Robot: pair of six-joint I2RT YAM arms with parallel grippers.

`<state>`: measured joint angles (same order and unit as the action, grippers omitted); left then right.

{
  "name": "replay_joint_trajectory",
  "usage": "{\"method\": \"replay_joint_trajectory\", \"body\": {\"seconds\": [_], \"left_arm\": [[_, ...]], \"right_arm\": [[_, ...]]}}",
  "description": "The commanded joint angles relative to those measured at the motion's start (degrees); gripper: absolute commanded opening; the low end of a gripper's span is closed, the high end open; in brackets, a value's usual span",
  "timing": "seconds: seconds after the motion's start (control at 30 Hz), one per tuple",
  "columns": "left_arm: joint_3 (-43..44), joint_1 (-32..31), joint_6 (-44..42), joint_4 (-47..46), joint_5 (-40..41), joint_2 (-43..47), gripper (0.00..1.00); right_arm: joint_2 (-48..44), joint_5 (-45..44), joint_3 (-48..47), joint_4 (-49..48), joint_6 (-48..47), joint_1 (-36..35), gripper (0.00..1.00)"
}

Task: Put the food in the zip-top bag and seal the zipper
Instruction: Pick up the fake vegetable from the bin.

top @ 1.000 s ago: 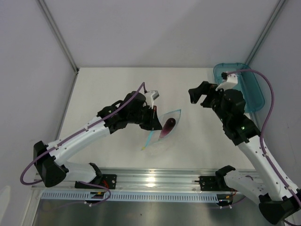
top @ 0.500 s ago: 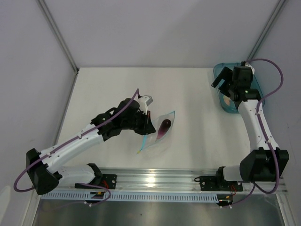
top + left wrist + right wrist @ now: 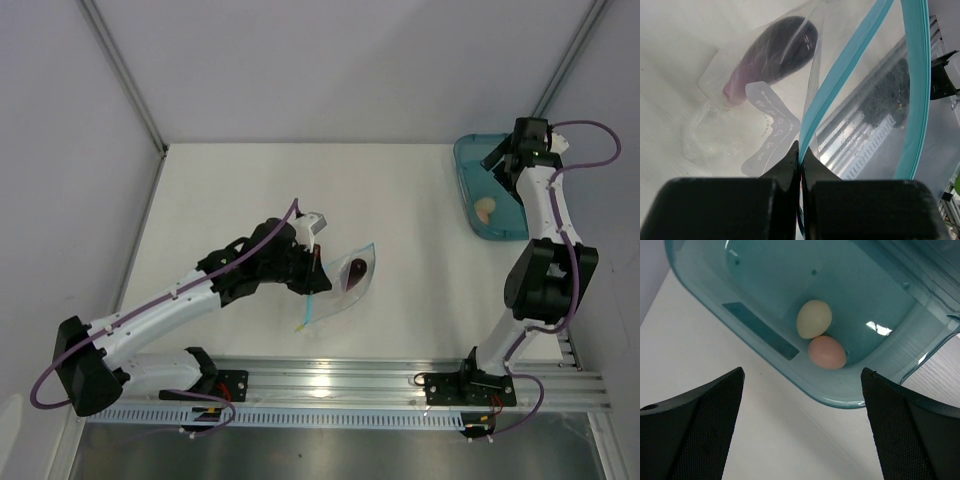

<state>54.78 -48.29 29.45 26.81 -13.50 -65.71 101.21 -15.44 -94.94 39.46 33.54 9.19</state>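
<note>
Right gripper [image 3: 802, 375], jaws apart, had swung to the teal tray [image 3: 760, 285] at 2 o'clock; pickup of eggs [image 3: 814, 318] judged next. Left gripper [image 3: 800, 152] stayed clamped on the zipper [image 3: 844, 75]

I work in a robot lab cell: white bench [image 3: 250, 190], plain panel walls [image 3: 330, 60], aluminium mounting rail [image 3: 330, 383] up front.

The clear crinkly plastic bag [image 3: 345, 285] is open, its teal-blue zipper strip [image 3: 850, 55] parted, with a dark purple oblong piece [image 3: 777, 50] inside. A pale cream roundish piece [image 3: 814, 319] and a peach-pink roundish piece [image 3: 827, 352] touch inside the teal plastic tray [image 3: 715, 290].
</note>
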Motion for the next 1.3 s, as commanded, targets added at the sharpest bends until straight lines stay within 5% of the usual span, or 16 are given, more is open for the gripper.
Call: {"method": "replay_joint_trajectory", "body": {"seconds": [0.0,0.5,1.27], "left_arm": [[-2.0,0.3,-0.8,-5.0,-2.9,2.1,0.01],[-2.3,0.5,-2.3,-6.1,-1.3,1.9,0.00],[-2.8,0.6,-1.7,-7.0,-1.9,0.6,0.01]], "right_arm": [[4.2,-4.7,-5.6,3.6,2.2,1.1,0.99],[23.2,-3.0,-19.8,9.9,3.3,3.6,0.99],[30.8,2.9,-20.4,6.2,4.2,3.6,0.94]]}}
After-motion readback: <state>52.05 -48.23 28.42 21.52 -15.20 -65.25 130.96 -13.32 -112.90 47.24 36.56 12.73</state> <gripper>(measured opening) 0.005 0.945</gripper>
